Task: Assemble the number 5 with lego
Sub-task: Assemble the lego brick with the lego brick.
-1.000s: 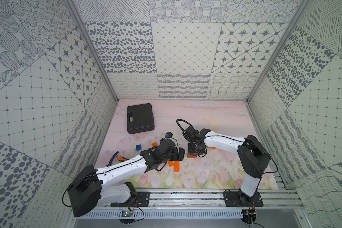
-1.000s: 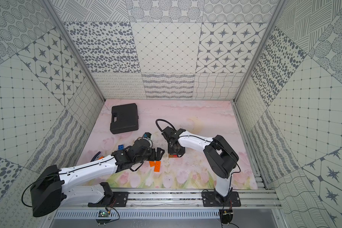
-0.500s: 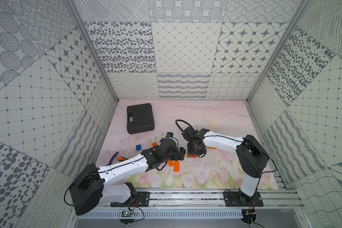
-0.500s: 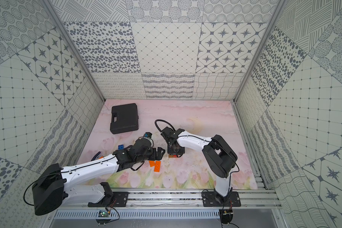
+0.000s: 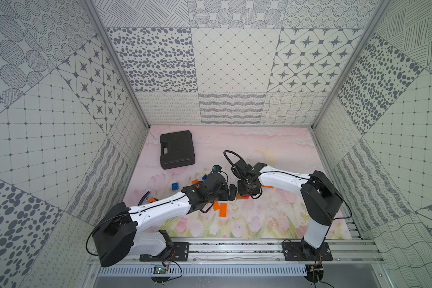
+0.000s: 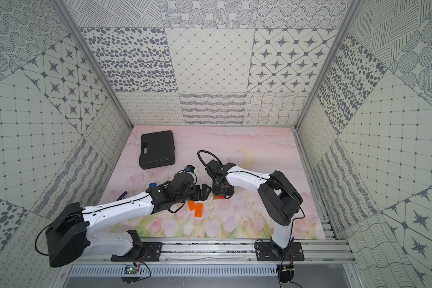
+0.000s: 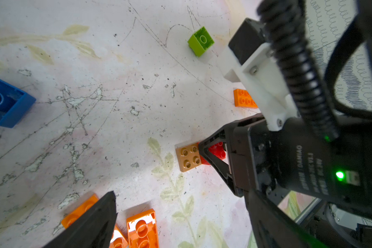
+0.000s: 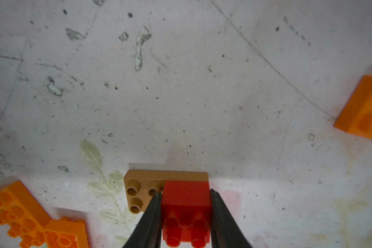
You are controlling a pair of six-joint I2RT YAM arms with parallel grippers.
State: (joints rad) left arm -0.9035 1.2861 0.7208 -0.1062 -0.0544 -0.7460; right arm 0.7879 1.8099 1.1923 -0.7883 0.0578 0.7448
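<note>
My right gripper [image 8: 185, 214] is shut on a red square lego brick [image 8: 186, 206], studs up, which rests on one half of a brown oblong brick [image 8: 142, 189] lying on the mat. The left wrist view shows the same brown brick [image 7: 188, 157] with the red brick [image 7: 218, 150] between the right fingers. My left gripper [image 7: 180, 225] is open and holds nothing, low over the mat beside two orange oblongs [image 7: 142, 229]. In both top views the left gripper [image 5: 231, 193] [image 6: 206, 192] almost meets the right gripper [image 5: 247, 193] [image 6: 222, 193] at mid-table.
A black case [image 5: 177, 149] lies at the back left. Blue squares [image 5: 175, 186] and an orange-handled wrench [image 5: 147, 198] lie behind the left arm. A green square [image 7: 200, 40] sits apart, and another orange oblong [image 5: 267, 187] lies under the right arm.
The left arm has crept slightly toward the right gripper. The right gripper stays shut on the red brick in the same place.
</note>
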